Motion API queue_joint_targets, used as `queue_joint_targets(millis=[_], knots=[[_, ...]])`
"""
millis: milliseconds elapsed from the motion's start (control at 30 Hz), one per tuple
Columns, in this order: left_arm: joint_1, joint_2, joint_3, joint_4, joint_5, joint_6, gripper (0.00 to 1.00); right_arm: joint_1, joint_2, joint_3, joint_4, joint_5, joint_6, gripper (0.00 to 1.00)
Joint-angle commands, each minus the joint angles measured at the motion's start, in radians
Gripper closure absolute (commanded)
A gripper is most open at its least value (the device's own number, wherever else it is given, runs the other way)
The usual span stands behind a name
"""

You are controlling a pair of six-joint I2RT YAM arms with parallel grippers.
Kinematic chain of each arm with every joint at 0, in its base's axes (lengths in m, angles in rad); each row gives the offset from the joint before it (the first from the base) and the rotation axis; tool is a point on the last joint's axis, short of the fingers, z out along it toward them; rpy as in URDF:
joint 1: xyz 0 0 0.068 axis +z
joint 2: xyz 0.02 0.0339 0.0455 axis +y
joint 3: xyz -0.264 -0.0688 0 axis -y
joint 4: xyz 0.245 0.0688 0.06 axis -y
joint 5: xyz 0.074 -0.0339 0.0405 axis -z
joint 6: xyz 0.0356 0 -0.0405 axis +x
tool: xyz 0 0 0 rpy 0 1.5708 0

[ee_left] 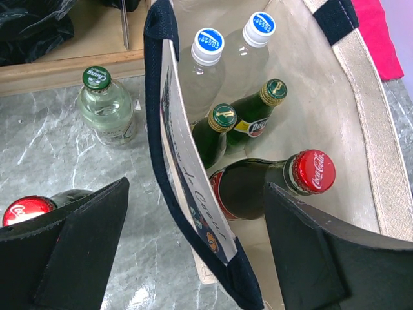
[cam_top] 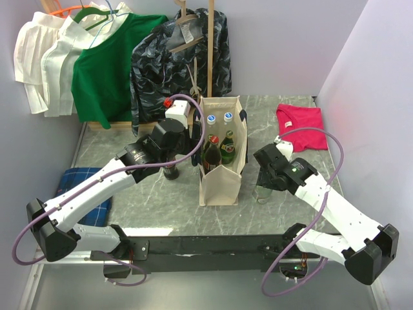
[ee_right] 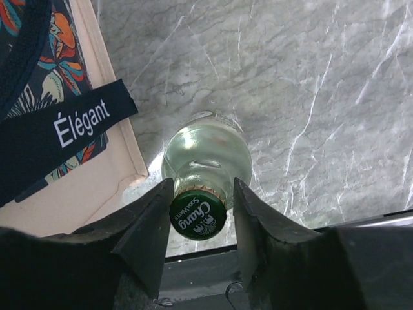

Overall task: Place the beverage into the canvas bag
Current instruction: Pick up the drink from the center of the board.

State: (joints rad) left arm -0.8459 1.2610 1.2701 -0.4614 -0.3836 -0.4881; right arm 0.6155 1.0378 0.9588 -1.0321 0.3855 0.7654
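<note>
Clear glass soda bottle with green cap (ee_right: 206, 152), neck pointing straight up, on grey marble table (ee_right: 322, 97) just right of cream navy-handled canvas bag (cam_top: 219, 187), my right gripper (ee_right: 201, 194) flanking its neck, grip uncertain, my left gripper (ee_left: 197, 186) wide open, empty, just left of bag

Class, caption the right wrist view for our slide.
Right hand straddles a green-capped Chang bottle beside the canvas bag.

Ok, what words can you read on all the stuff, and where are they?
"Élégant": navy strap of the canvas bag.
"Chang", small "Soda Water": green cap of the clear bottle.
"Coca-Cola": red cap inside the bag.
"Perr...", partly hidden: green bottle's label.
Blue caps and the curly writing on the bag's side: too small or slanted to read.
</note>
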Motion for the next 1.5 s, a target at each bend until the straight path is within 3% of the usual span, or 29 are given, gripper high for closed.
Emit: queue_joint_targets(millis=[0,100,133,200,833,1033,1333,1467], knots=[[-0.004,0.001,0.020,0.013,-0.020,0.000,0.10,0.004,0.005,0.012,0.017,0.044,0.011,0.53],[-0.002,0.001,0.023,0.017,-0.023,0.005,0.10,0.004,0.011,0.026,0.010,0.053,0.008,0.73],[-0.004,0.003,0.026,0.015,-0.023,0.003,0.10,0.004,0.016,0.029,0.009,0.055,0.006,0.86],[-0.004,0.008,0.029,0.015,-0.021,0.005,0.10,0.004,0.019,0.040,0.006,0.056,0.003,0.99],[-0.004,0.015,0.040,-0.036,-0.001,-0.004,0.12,0.004,0.025,0.126,-0.017,0.092,-0.017,1.00],[-0.004,-0.003,0.031,-0.098,0.018,-0.026,0.25,0.004,0.036,0.141,-0.016,0.093,-0.021,1.00],[-0.004,-0.002,0.014,-0.118,0.023,-0.029,0.58,0.004,0.050,0.152,-0.006,0.096,-0.028,1.00],[-0.004,0.011,0.018,-0.126,0.028,-0.030,0.65,0.004,0.047,0.159,-0.008,0.099,-0.028,1.00]])
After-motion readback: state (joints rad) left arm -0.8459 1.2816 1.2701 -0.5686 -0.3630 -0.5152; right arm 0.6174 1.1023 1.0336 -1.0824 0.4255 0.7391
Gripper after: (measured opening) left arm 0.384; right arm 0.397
